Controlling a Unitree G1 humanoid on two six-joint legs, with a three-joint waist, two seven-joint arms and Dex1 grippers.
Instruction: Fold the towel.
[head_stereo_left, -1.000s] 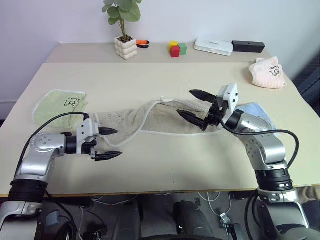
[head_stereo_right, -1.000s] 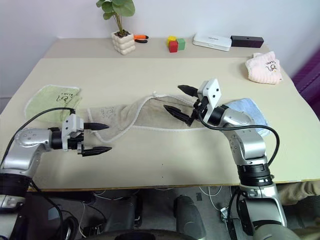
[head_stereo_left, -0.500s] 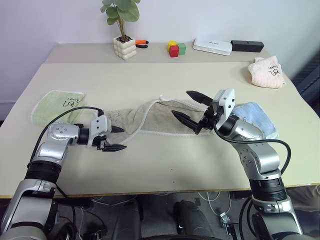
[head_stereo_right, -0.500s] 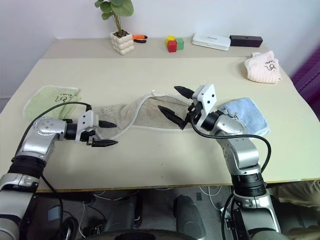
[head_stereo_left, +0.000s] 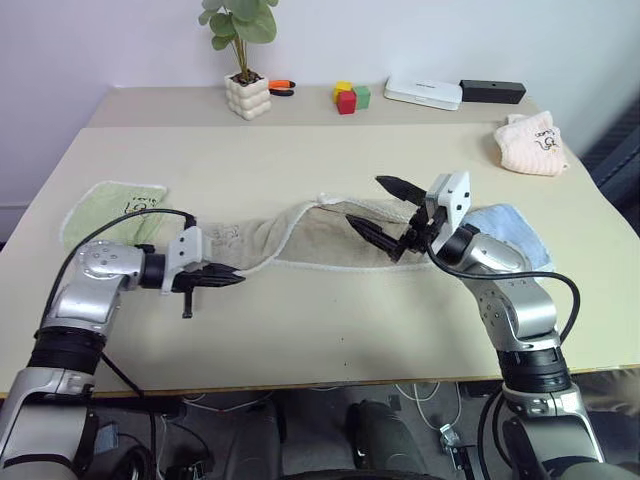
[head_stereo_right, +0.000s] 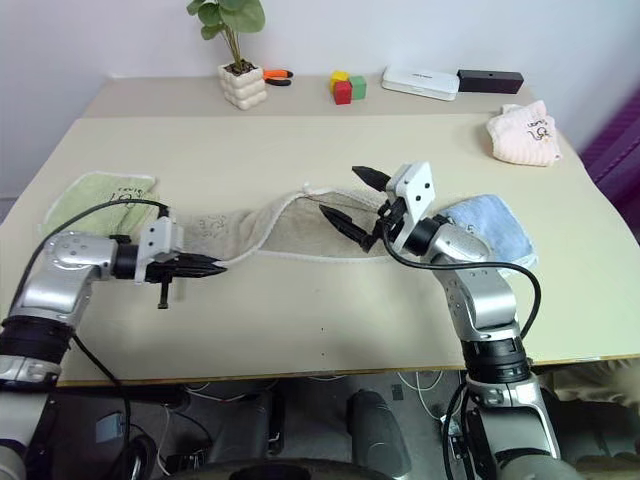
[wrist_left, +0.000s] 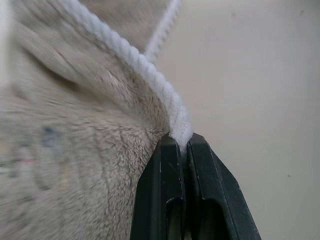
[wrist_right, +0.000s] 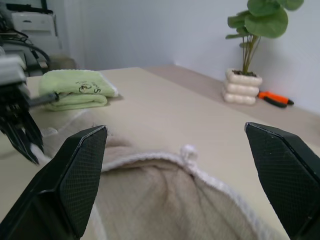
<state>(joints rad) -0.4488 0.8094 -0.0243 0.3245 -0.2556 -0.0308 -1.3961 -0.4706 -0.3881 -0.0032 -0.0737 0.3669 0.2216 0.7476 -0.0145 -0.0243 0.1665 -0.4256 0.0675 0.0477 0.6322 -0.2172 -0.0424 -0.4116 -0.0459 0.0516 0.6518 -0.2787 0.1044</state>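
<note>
The towel (head_stereo_left: 320, 238) is a beige strip with white corded edging, lying crumpled across the middle of the table (head_stereo_left: 300, 330). My left gripper (head_stereo_left: 236, 278) is at the towel's left end, shut on the white edging. The left wrist view shows both black fingers (wrist_left: 167, 165) pinching that cord (wrist_left: 165, 95). My right gripper (head_stereo_left: 366, 201) hovers well above the towel's right end, open with nothing between its fingers. In the right wrist view the towel (wrist_right: 165, 205) and its small white loop (wrist_right: 189, 150) lie below the spread fingers (wrist_right: 80, 170).
A folded light green towel (head_stereo_left: 105, 208) lies at the left, and a light blue towel (head_stereo_left: 510, 225) under my right forearm. A pink cloth (head_stereo_left: 530, 143) is at the far right. Along the back stand a potted plant (head_stereo_left: 248, 95), coloured blocks (head_stereo_left: 348, 97), and white (head_stereo_left: 425, 93) and black (head_stereo_left: 492, 91) boxes.
My left gripper has gone from wide open to shut, pinching the towel's white edging. The right gripper has stayed open over the towel's right end.
</note>
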